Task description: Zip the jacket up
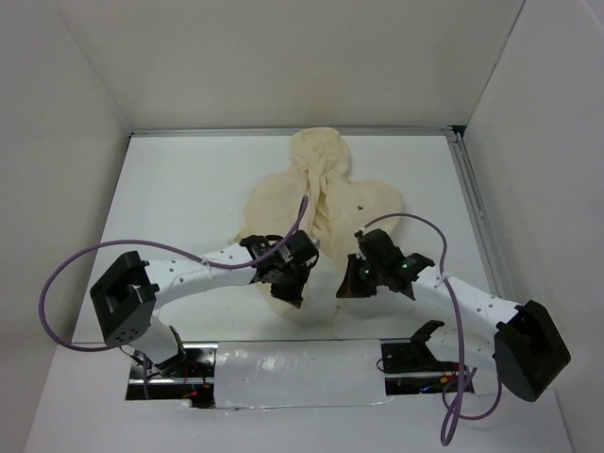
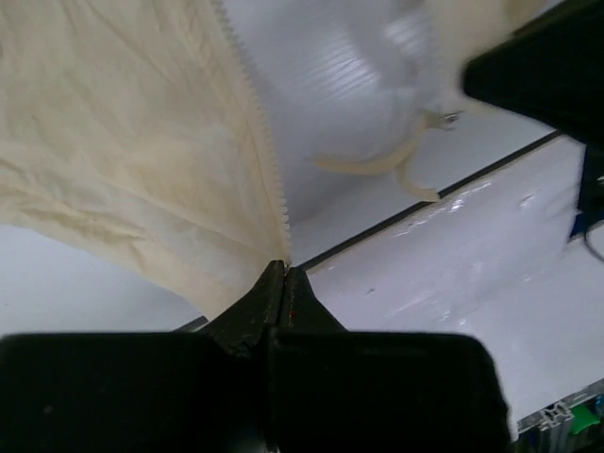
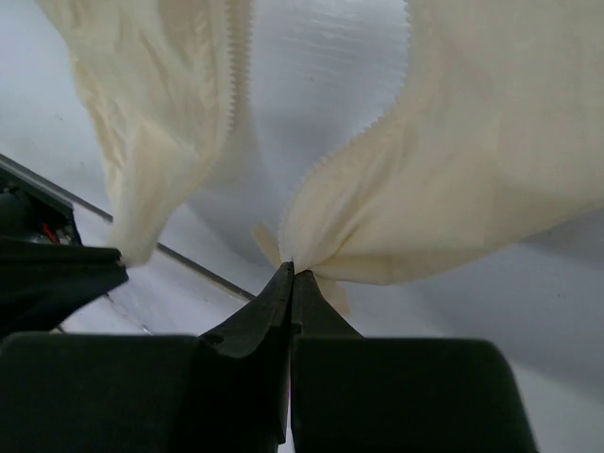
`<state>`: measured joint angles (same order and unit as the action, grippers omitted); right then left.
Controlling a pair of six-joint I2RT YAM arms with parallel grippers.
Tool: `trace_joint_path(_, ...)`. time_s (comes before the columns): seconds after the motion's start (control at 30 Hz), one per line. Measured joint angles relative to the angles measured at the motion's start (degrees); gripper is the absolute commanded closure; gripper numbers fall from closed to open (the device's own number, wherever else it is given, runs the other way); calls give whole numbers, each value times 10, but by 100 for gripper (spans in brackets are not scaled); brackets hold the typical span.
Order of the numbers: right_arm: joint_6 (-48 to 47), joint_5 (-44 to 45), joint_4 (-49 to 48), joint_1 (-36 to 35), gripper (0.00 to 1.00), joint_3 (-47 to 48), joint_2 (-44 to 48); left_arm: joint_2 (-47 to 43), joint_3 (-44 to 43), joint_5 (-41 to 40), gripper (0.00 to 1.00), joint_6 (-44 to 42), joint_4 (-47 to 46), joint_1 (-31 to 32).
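The cream jacket (image 1: 326,203) lies open on the white table, hood at the far end. My left gripper (image 1: 289,280) is shut on the bottom corner of the left front panel (image 2: 123,142), right at the lower end of its zipper teeth (image 2: 260,142). My right gripper (image 1: 356,280) is shut on the bottom corner of the right front panel (image 3: 472,160), beside its toothed edge (image 3: 363,142). Both corners are lifted off the table with a gap of bare table between them. A small dark spot (image 1: 360,208) shows on the right panel; I cannot tell what it is.
White walls close in the table on the left, back and right. A shiny taped strip (image 1: 283,373) runs along the near edge between the arm bases. Purple cables (image 1: 57,293) loop beside each arm. A pale cord (image 2: 377,165) trails from the right panel.
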<state>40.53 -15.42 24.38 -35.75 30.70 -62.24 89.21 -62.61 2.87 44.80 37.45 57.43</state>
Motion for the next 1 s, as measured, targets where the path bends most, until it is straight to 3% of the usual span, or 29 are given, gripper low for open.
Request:
trace_joint_path(0.07, 4, 1, -13, -1, 100, 0, 3, 3, -23, -3, 71, 6, -4, 7)
trace_joint_path(0.1, 5, 2, -17, -2, 100, 1, 3, 4, -32, -5, 47, 8, -9, 8)
trace_joint_path(0.27, 5, 12, -25, -4, 100, 2, -9, 11, -49, -7, 26, 22, -15, 8)
trace_joint_path(0.3, 5, 12, -26, -4, 100, 2, -14, 11, -47, -9, 1, 25, -11, 8)
trace_joint_path(0.6, 5, 12, -39, -2, 100, 2, -50, -21, 12, -27, 1, 73, 33, 8)
trace_joint_path(1.0, 3, 4, -54, 7, 100, -3, -49, 88, 24, -92, 7, 91, 37, 13)
